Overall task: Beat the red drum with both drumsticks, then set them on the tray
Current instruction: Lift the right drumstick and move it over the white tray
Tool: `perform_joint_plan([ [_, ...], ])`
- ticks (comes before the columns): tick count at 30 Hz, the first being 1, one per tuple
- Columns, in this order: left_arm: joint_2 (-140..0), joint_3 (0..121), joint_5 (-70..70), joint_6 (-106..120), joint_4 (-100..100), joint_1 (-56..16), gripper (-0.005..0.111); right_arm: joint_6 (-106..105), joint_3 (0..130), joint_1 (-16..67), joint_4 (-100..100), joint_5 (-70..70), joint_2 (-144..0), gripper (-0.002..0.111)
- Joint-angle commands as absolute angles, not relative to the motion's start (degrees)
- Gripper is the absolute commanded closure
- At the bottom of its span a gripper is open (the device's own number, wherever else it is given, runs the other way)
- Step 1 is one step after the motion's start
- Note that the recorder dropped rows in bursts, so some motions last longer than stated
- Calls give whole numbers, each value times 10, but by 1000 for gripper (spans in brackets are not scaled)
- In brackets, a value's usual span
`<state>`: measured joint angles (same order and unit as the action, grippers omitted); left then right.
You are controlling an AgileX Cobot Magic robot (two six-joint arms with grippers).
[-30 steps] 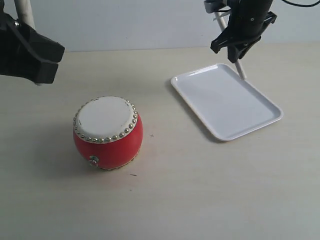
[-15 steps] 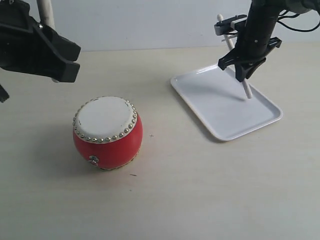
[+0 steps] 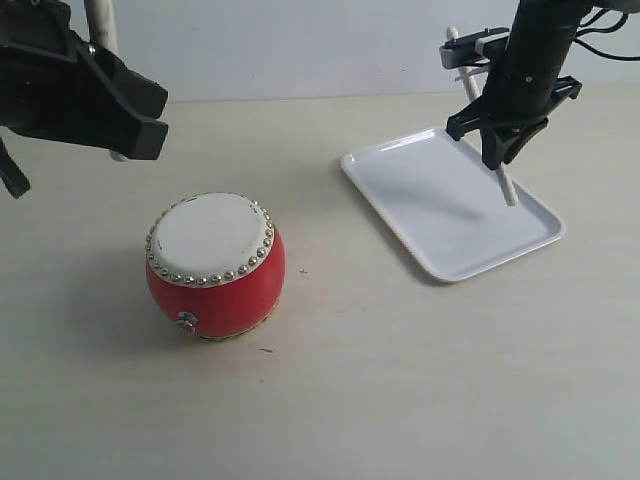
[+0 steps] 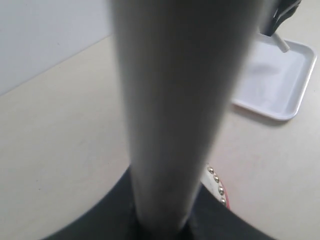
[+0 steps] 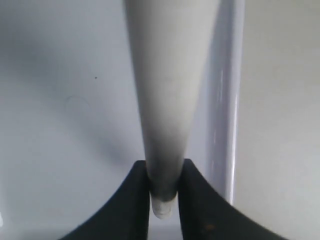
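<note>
The red drum (image 3: 215, 265) stands upright left of the middle, its cream skin facing up; only its studded edge (image 4: 218, 187) shows in the left wrist view. My left gripper (image 3: 118, 128) hangs above and left of the drum, shut on a drumstick (image 3: 99, 22) that rises upright from it and fills the left wrist view (image 4: 175, 100). My right gripper (image 3: 505, 148) is over the white tray (image 3: 440, 215), shut on the other drumstick (image 3: 508, 188). That stick slants, and its lower tip is on or just above the tray's far right part. The jaws (image 5: 164, 195) clamp this stick (image 5: 167, 100) near its end.
The tray lies slantwise at the right, its raised rim (image 5: 227, 125) close beside the held stick. Pale tabletop (image 3: 380, 380) stretches in front of the drum and tray. A white wall (image 3: 300, 45) closes the back.
My right gripper has come down and rightward over the tray, lowering its stick's tip toward the tray floor. My left gripper has shifted right, nearer the drum, still holding its stick upright.
</note>
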<state>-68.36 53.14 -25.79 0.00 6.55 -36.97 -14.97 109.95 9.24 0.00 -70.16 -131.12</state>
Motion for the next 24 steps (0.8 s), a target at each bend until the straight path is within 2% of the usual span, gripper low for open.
perform_joint_plan([
  [1,-684,535,-257,0,69,-372,107,-150,1084,93,-4,-700,-1308,108],
  [24,-684,535,-260,0,69,-372,107,-150,1084,93,-17,-700,-1359,108],
])
